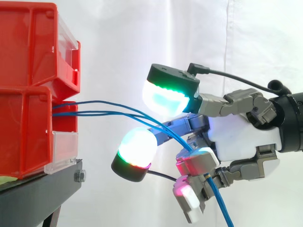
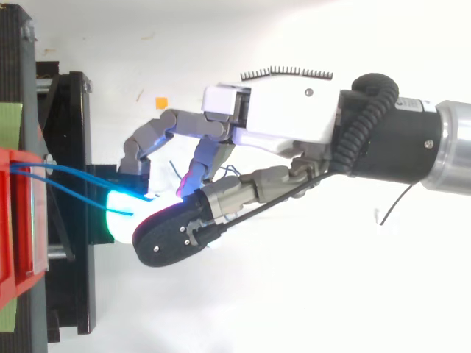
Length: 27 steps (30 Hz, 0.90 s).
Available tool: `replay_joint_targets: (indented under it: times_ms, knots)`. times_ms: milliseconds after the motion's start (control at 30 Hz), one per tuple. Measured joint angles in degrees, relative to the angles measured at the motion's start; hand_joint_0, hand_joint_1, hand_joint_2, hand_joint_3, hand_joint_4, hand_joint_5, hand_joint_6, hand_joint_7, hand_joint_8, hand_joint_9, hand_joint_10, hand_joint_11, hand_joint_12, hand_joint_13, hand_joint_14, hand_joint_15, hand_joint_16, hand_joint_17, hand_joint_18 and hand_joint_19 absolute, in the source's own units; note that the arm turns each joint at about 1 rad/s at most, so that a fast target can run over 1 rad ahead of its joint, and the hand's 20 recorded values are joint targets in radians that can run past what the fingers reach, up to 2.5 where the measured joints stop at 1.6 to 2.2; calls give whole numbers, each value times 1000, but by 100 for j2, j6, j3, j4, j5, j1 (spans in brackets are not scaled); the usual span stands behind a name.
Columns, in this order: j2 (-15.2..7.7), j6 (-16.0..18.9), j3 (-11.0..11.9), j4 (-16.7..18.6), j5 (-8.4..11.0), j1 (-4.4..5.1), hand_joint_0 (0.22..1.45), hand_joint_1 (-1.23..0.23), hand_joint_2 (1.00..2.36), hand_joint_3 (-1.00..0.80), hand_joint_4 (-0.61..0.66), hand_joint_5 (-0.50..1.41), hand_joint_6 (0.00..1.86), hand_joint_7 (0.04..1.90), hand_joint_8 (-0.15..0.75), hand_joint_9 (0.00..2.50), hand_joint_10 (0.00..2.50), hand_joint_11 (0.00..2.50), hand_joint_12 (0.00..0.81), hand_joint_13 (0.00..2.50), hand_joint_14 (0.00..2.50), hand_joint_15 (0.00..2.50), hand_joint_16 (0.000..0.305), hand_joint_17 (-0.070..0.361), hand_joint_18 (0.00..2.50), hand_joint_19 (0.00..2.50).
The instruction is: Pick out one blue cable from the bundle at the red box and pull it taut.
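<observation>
A few thin blue cables [image 1: 99,112] come out between the two stacked red bins [image 1: 28,132] at the left and run right in a loose curve. They drop down through my hand [image 1: 236,137], whose lower curled fingers [image 1: 199,163] close round them before the cables hang on below. Two longer fingers stretch toward the bins, their glowing pads [image 1: 165,97] above and below the cables. From above, the cables [image 2: 55,166] leave the red bin [image 2: 15,220] and disappear under the hand [image 2: 287,110].
The bins sit on a black stand [image 1: 42,189] with a bolt at its edge. A clear label holder [image 1: 64,151] sticks out from the lower bin. A white curtain hangs behind, and a white table top lies below the hand in the top view.
</observation>
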Motion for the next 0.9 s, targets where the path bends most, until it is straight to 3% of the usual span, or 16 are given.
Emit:
replay_joint_targets:
  times_ms: [333, 567, 900]
  knots:
    - [11, -2, 0, -660, -333, -79, 581, -497, 1000, -500, 112, -176, 800, 855, 286, 1320, 31, 1151, 400, 1136, 28, 700, 54, 123, 825, 715]
    - [51, -43, 0, -810, -363, -125, 585, -489, 1000, -500, 119, -177, 805, 854, 282, 1318, 30, 1155, 400, 1137, 28, 704, 55, 124, 824, 708]
    - [280, -251, -1, -981, -341, -151, 529, -504, 1000, -500, 148, -192, 808, 820, 298, 1280, 31, 1183, 414, 1145, 27, 719, 60, 136, 844, 741]
